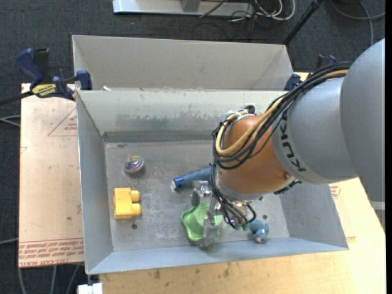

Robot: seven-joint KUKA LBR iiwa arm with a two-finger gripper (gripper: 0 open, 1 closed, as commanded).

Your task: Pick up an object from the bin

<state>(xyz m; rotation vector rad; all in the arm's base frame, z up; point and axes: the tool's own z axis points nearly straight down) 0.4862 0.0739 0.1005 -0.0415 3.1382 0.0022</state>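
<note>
1. The gripper (pixel 209 217) is low in the bin (pixel 92 182), close to the front wall and a little right of the middle of the floor. Its metal parts reach down from under the orange cover (pixel 248 158) on the wrist, which has dark cables (pixel 236 141) looped over it.
2. Whether the gripper is wide or narrow cannot be told from this angle, because the wrist and the cables hide much of it.
3. A green translucent piece (pixel 193 223) lies right at the gripper, against its left side by the front wall. It touches or overlaps the metal there, but a hold on it cannot be confirmed.
4. Just behind the gripper, towards the back wall, a blue elongated piece (pixel 187 179) lies on the floor with one end running under the wrist.
5. To the right of the gripper, near the front wall, sits a small blue-grey thing (pixel 259 230).
6. Well apart to the left, a yellow block (pixel 127 203) rests on the floor.
7. Behind the block lies a small round mottled ball (pixel 134 165).
</note>
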